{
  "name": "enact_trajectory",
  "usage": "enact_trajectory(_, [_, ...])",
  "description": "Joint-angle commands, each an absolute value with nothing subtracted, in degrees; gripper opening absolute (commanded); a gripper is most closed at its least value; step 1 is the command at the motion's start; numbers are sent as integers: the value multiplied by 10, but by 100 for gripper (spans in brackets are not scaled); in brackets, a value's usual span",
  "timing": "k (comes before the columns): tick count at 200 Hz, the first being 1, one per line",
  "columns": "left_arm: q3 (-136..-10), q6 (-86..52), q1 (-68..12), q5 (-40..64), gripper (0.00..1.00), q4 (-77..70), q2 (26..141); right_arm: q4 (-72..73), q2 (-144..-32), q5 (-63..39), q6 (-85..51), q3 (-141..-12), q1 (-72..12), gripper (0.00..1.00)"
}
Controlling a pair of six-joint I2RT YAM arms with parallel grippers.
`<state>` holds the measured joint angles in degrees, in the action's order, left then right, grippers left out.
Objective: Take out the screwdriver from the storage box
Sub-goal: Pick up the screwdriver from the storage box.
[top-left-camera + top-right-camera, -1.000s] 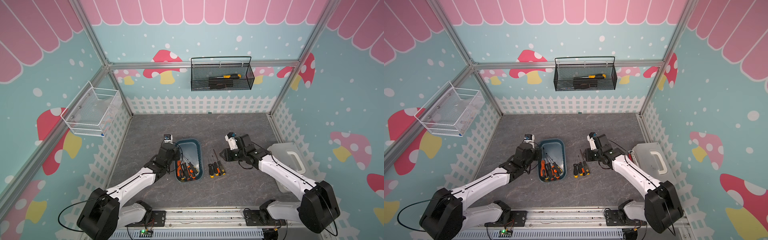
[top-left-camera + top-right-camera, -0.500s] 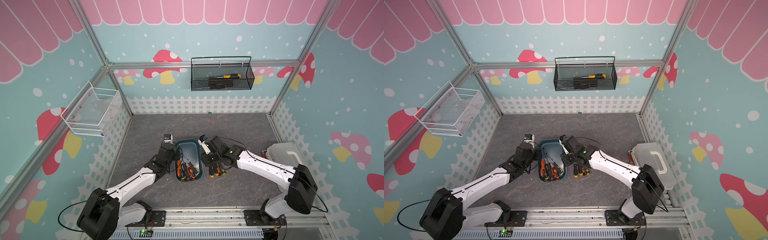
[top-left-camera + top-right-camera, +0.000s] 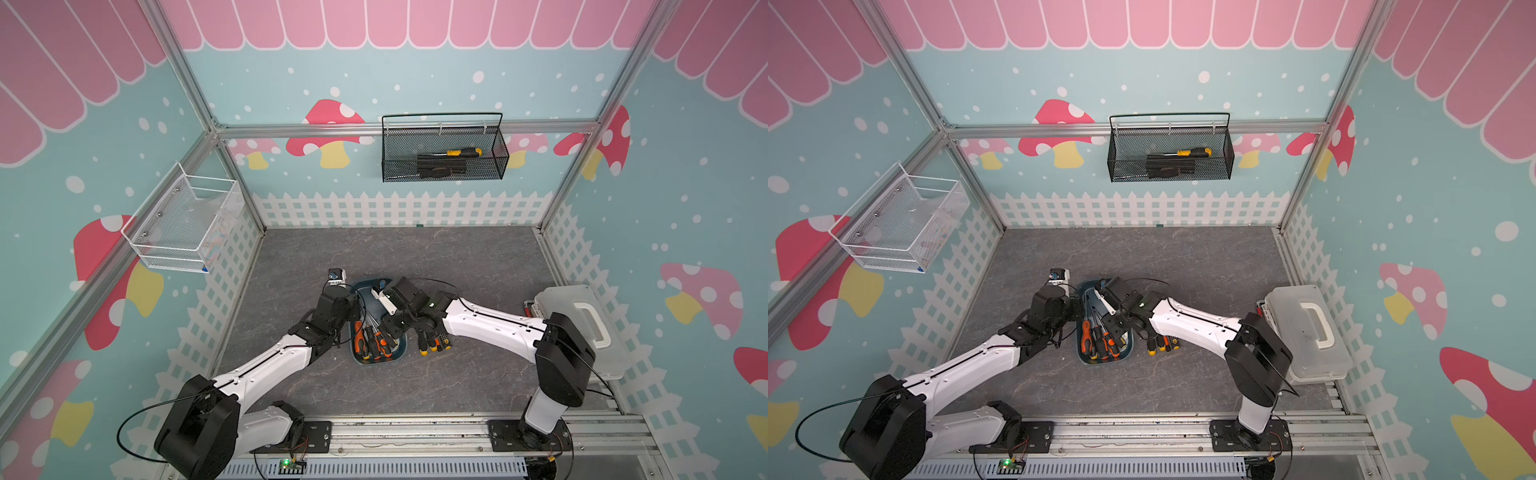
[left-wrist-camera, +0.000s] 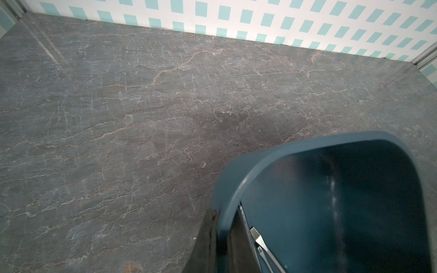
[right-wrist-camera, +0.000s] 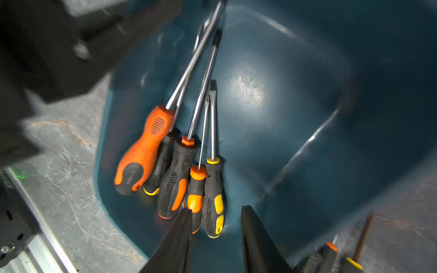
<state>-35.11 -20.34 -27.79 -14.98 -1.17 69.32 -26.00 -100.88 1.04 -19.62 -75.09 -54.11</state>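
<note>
The storage box (image 3: 376, 362) (image 3: 1100, 362) is a dark teal tub on the grey floor. Several screwdrivers (image 5: 179, 175) lie side by side in it, with orange, black and yellow handles. My left gripper (image 4: 222, 238) is shut on the box's left wall, one finger (image 4: 205, 245) outside and the other inside; it shows in both top views (image 3: 354, 318) (image 3: 1077, 311). My right gripper (image 5: 216, 209) hangs open over the handle ends, nothing held, with the black-and-yellow handle (image 5: 214, 203) just beyond its fingertips. In both top views it sits over the box (image 3: 390, 328) (image 3: 1115, 324).
Four small screwdrivers (image 3: 434, 343) (image 3: 1163, 344) lie on the floor right of the box. A white lidded case (image 3: 582, 328) stands at the right edge. A black wire basket (image 3: 442, 166) hangs on the back wall, a white mesh basket (image 3: 183, 224) on the left wall.
My right arm has swung left, from beside the floor screwdrivers to over the box. The left arm and the box have stayed put.
</note>
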Motion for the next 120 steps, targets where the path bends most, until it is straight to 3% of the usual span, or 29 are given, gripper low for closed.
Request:
enact_trajectory(1, [-357, -203, -281, -147, 0, -24, 684, -267, -1034, 11, -183, -765, -545, 37])
enact_trajectory(120, [-352, -203, -281, -149, 0, -24, 679, -273, -1111, 12, -187, -794, -544, 37])
